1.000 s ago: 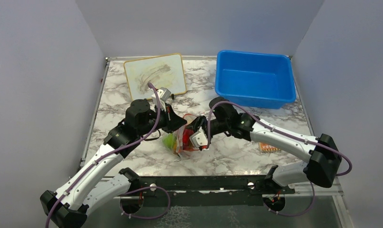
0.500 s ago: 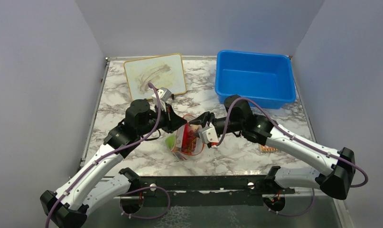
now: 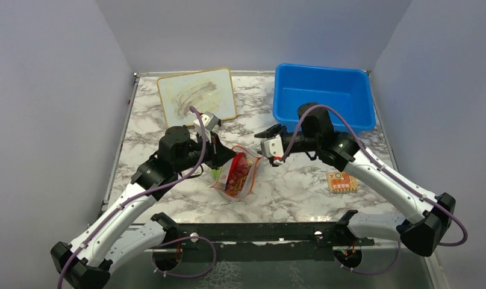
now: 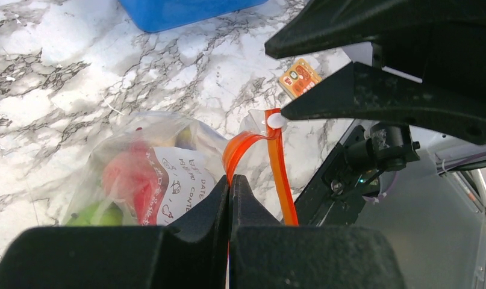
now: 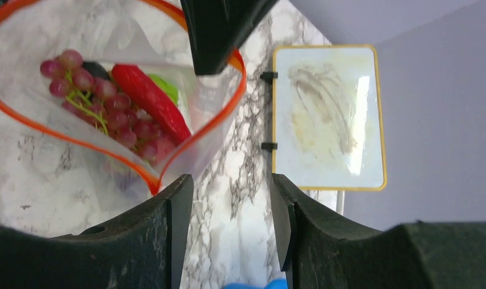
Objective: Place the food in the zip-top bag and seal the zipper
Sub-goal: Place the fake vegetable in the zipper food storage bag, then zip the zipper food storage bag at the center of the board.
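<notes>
- Right arm [image 3: 373,171] has swung back toward 1 o'clock, off the zip-top bag [image 3: 237,174]; right jaws apart, empty
- Left jaws stay pinched on the zipper [image 4: 281,174]

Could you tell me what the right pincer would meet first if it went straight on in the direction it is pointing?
Probably the zipper along the mouth of the open zip-top bag, just ahead of the open right pincer. The left pincer pinching that strip lies beyond. Depth is uncertain.
</notes>
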